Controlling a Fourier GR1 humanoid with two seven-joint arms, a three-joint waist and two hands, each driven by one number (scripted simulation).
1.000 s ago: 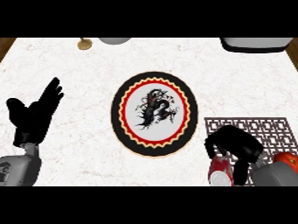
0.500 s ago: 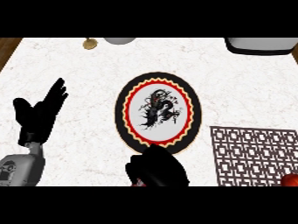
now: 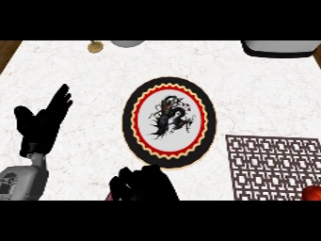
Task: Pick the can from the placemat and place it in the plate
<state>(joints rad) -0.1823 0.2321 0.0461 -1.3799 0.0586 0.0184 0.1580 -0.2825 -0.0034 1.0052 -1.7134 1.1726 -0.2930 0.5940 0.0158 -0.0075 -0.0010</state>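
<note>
The round plate, black-rimmed with a red ring and a dragon drawing, lies at the counter's middle. My right hand sits just below the plate's near edge, fingers curled. It hides the can almost entirely; only a red sliver shows at the hand's left side. The dark lattice placemat lies to the right with no can on it. My left hand rests open at the left, fingers up, apart from everything.
A red round object sits at the placemat's near right corner. At the far edge stand a small brass item, a white vessel and a white container. The counter ends at both sides.
My right hand left the placemat and travelled left to the plate's near edge, taking the can with it. The left hand has not moved.
</note>
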